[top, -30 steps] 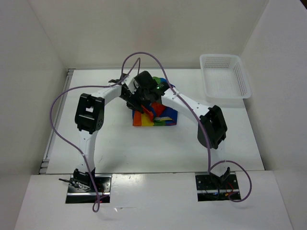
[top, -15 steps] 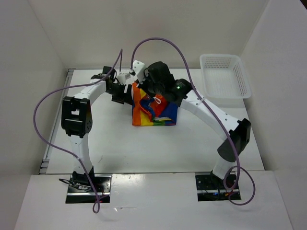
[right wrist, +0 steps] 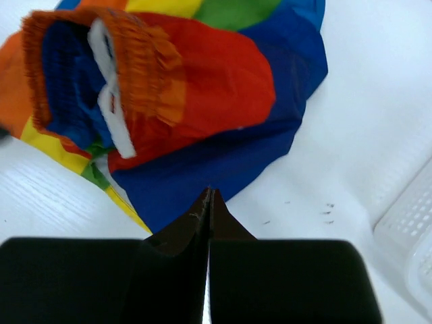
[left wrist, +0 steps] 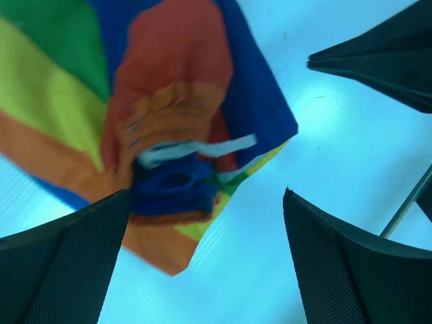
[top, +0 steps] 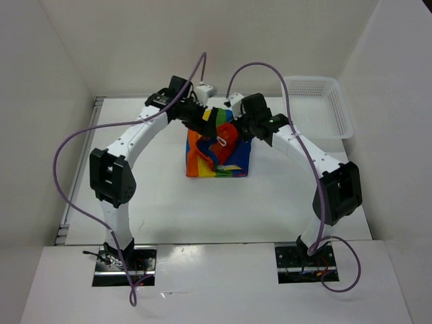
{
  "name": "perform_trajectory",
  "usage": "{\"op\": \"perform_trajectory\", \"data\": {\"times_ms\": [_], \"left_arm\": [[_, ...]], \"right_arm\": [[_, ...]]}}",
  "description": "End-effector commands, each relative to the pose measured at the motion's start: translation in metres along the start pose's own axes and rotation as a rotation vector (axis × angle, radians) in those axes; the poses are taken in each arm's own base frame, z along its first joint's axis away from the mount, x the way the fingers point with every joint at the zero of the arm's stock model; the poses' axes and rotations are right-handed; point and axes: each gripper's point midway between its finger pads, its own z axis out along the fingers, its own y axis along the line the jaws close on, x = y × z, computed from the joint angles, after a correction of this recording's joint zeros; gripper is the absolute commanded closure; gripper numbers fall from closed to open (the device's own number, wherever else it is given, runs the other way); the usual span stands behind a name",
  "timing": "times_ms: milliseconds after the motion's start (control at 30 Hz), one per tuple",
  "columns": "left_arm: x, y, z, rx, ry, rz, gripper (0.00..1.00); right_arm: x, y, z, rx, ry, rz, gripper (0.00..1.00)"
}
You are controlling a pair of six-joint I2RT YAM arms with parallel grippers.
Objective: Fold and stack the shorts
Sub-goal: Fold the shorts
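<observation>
Shorts (top: 217, 152) lie bunched on the table (top: 169, 202), below and between the two grippers. Their outline on the table is the same as half a second ago.

Changes: the left gripper (top: 206, 116) was beside the heap's far-left corner half a second ago and has moved over its far edge, its jaws going from partly closed to wide apart. In the left wrist view, the left gripper (left wrist: 206, 196) holds nothing; the cloth (left wrist: 169, 121) sits beyond the fingertips. The right gripper (top: 231, 131) has closed, jaws pressed flat together. In the right wrist view, its tip (right wrist: 208, 202) meets the blue edge of the shorts (right wrist: 202, 88). I cannot tell whether any cloth is pinched.

Surroundings: a white mesh basket (top: 317, 104) stands well off to the right gripper's outer side, apart from the cloth, and its corner (right wrist: 405, 236) shows in the right wrist view. Purple cables (top: 67, 155) arch above both arms. From overhead, both wrists hide the heap's far edge.

Materials: soft, creased cloth in broad stripes. The orange gathered waistband (right wrist: 135, 54) gapes open, showing a blue lining. A flat white drawstring (right wrist: 111, 115) lies across it. The finger pads (left wrist: 61, 270) are black and finely textured.
</observation>
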Motion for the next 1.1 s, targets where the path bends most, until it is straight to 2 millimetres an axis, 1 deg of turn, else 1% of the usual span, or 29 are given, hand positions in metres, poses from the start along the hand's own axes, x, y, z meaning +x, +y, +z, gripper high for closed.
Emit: {"op": "perform_trajectory", "data": {"times_ms": [0,33,67,100,133,167,200,233,267,300,333,367,400,467,533,567,633,700,733,767,800,833,867,900,933,967,1000,1033,1067], "left_arm": [[0.002,-0.009,0.024,0.006,0.046,0.021,0.01],[0.003,-0.012,0.037,0.009,0.052,0.035,0.01],[0.004,-0.012,0.042,-0.004,0.059,0.04,0.01],[0.003,-0.009,0.045,-0.014,0.061,0.04,0.01],[0.003,-0.011,0.055,-0.013,0.068,0.049,0.01],[0.004,-0.007,0.061,-0.046,0.078,0.057,0.01],[0.002,0.001,0.066,-0.08,0.074,0.06,0.01],[0.01,0.011,0.077,-0.107,0.099,0.052,0.01],[0.007,0.022,0.079,-0.165,0.095,0.057,0.01],[0.012,0.031,0.087,-0.189,0.106,0.055,0.01],[0.011,0.038,0.084,-0.21,0.105,0.048,0.01],[0.004,0.044,0.082,-0.219,0.081,0.047,0.01],[0.001,0.05,0.08,-0.227,0.066,0.042,0.01],[-0.005,0.059,0.075,-0.228,0.043,0.031,0.01],[-0.005,0.058,0.075,-0.219,0.043,0.031,0.01],[-0.002,0.061,0.078,-0.228,0.052,0.028,0.01],[0.002,0.065,0.082,-0.243,0.063,0.025,0.01],[0.007,0.074,0.088,-0.273,0.075,0.023,0.02],[0.004,0.077,0.088,-0.286,0.063,0.027,0.02],[0.009,0.079,0.094,-0.285,0.07,0.025,0.05],[0.009,0.079,0.094,-0.285,0.07,0.025,0.07],[0.013,0.088,0.096,-0.293,0.079,0.012,0.1],[0.019,0.089,0.101,-0.283,0.093,0.007,0.13],[0.019,0.095,0.101,-0.278,0.09,-0.003,0.2],[0.014,0.094,0.099,-0.24,0.073,-0.012,0.23],[0.024,0.095,0.106,-0.206,0.098,-0.032,0.26],[0.023,0.095,0.107,-0.172,0.091,-0.04,0.29],[0.021,0.089,0.107,-0.101,0.083,-0.056,0.37],[0.029,0.091,0.109,-0.075,0.101,-0.077,0.42]], "right_arm": [[-0.012,0.001,-0.015,-0.052,-0.09,0.067,1.0],[-0.01,0.003,-0.015,-0.061,-0.097,0.066,1.0],[0.005,0.005,-0.01,-0.077,-0.064,0.074,1.0],[0.008,0.01,-0.011,-0.112,-0.066,0.08,1.0],[0.018,0.015,-0.007,-0.132,-0.051,0.095,1.0],[0.024,0.019,-0.005,-0.144,-0.037,0.106,1.0],[0.023,0.025,-0.007,-0.171,-0.051,0.115,1.0],[0.033,0.03,-0.004,-0.19,-0.028,0.131,1.0],[0.035,0.033,-0.002,-0.204,-0.031,0.131,1.0],[0.034,0.039,-0.002,-0.229,-0.039,0.151,1.0],[0.038,0.039,0.003,-0.23,-0.034,0.152,1.0],[0.035,0.041,0.003,-0.24,-0.043,0.166,1.0],[0.042,0.043,0.008,-0.245,-0.022,0.17,1.0],[0.039,0.044,0.012,-0.254,-0.041,0.167,1.0],[0.044,0.047,0.021,-0.265,-0.03,0.178,1.0],[0.044,0.047,0.028,-0.264,-0.034,0.177,1.0],[0.053,0.05,0.037,-0.268,-0.01,0.195,1.0],[0.061,0.052,0.049,-0.272,0.013,0.199,1.0],[0.064,0.05,0.053,-0.263,0.018,0.199,1.0],[0.067,0.051,0.059,-0.265,0.031,0.201,1.0],[0.068,0.051,0.062,-0.265,0.033,0.201,1.0],[0.067,0.049,0.065,-0.256,0.031,0.19,1.0],[0.07,0.049,0.067,-0.258,0.039,0.178,1.0],[0.068,0.053,0.07,-0.266,0.039,0.162,1.0],[0.069,0.052,0.071,-0.257,0.04,0.161,1.0],[0.068,0.051,0.073,-0.257,0.04,0.161,1.0],[0.068,0.049,0.074,-0.248,0.04,0.147,1.0],[0.072,0.05,0.077,-0.25,0.049,0.137,1.0],[0.068,0.048,0.076,-0.248,0.041,0.135,1.0]]}}
